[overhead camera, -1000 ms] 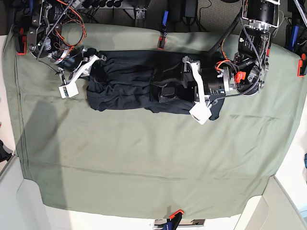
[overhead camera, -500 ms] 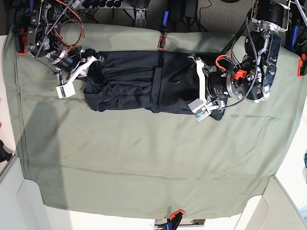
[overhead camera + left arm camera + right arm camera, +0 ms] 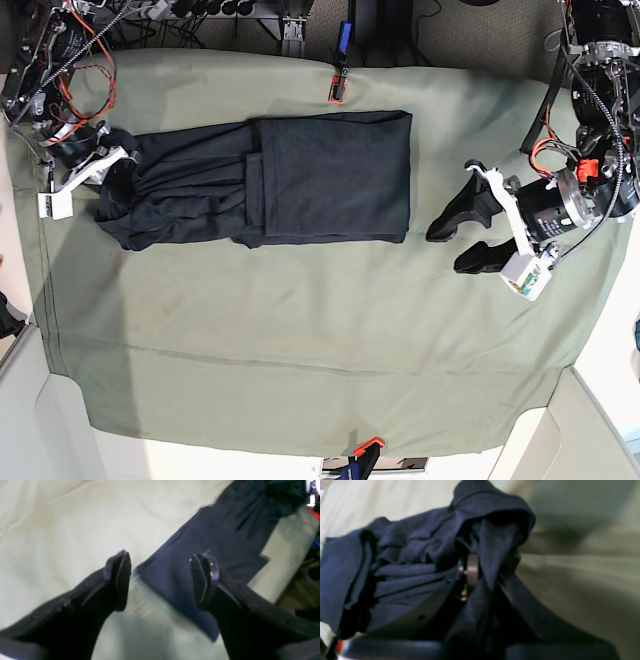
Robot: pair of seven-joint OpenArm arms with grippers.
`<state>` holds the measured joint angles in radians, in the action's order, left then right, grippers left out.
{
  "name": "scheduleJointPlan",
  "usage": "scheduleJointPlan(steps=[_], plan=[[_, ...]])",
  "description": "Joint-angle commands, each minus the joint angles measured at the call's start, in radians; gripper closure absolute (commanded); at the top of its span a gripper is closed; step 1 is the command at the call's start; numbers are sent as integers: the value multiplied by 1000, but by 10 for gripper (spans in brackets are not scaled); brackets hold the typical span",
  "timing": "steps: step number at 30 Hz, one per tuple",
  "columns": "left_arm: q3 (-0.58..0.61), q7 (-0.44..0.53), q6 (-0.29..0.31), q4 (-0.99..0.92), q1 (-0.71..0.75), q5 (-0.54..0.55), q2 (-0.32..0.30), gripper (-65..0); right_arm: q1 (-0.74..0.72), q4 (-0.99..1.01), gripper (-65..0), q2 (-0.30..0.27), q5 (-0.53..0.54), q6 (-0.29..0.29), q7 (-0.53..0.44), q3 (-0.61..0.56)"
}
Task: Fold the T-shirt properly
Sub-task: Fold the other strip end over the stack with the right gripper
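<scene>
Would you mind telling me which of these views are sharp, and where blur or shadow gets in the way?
Base view: sharp and evenly lit, with soft shadows on the green cloth beneath each arm. Left wrist view: smeared, the T-shirt has fuzzy edges, and the open left gripper is a dark silhouette. Right wrist view: soft throughout; the right gripper is lost in dark bunched fabric, and the cloth behind is streaked.
</scene>
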<state>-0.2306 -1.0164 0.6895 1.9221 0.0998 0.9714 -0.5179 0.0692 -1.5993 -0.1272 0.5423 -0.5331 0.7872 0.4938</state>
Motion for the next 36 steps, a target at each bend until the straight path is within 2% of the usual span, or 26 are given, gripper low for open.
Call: scheduleJointPlan(steps=[1, 3, 5, 8, 10, 14, 16, 20, 26, 29, 30, 32, 34, 36], plan=[[-23, 19, 9, 12, -1, 23, -15, -406, -13, -16, 0, -29, 23, -13, -24, 14], [-48, 14, 9, 12, 21, 23, -15, -406, -13, -16, 0, -65, 39, -13, -24, 29], [-64, 13, 9, 12, 43, 23, -14, -406, -13, -19, 0, -96, 100, -14, -12, 36], [-72, 13, 9, 12, 79, 23, -15, -406, -13, -65, 0, -90, 148, -26, 18, 34], [-72, 13, 9, 12, 98, 19, -15, -406, -13, -116, 0, -54, 188, -42, 53, 34], [-72, 13, 9, 10, 126, 8, -14, -406, -7, -244, 0, 70, 216, -43, 113, -1], [-72, 13, 9, 9, 137, 8, -14, -406, -2, -295, 0, 129, 222, -43, 138, -49], [-72, 13, 9, 9, 156, 7, -14, -406, 23, -340, 0, 220, 194, -43, 125, -195], [-72, 14, 9, 9, 166, 8, -15, -406, 31, -303, 0, 277, 22, -39, 53, -428], [-72, 14, 9, 9, 167, 17, -14, -406, 31, -246, 0, 278, -3, -38, 37, -516], [-72, 14, 9, 9, 167, 20, -14, -406, 31, -224, -46, 278, -13, -35, 22, -541], [-72, 14, 9, 9, 167, 23, -14, -406, 31, -177, -222, 278, -37, -22, -12, -585], [-72, 14, 9, 9, 167, 33, -14, -406, 29, -138, -352, 277, -64, -22, -50, -622], [-72, 14, 9, 9, 167, 55, -14, -406, 21, -115, -393, 277, -71, -23, -54, -652]])
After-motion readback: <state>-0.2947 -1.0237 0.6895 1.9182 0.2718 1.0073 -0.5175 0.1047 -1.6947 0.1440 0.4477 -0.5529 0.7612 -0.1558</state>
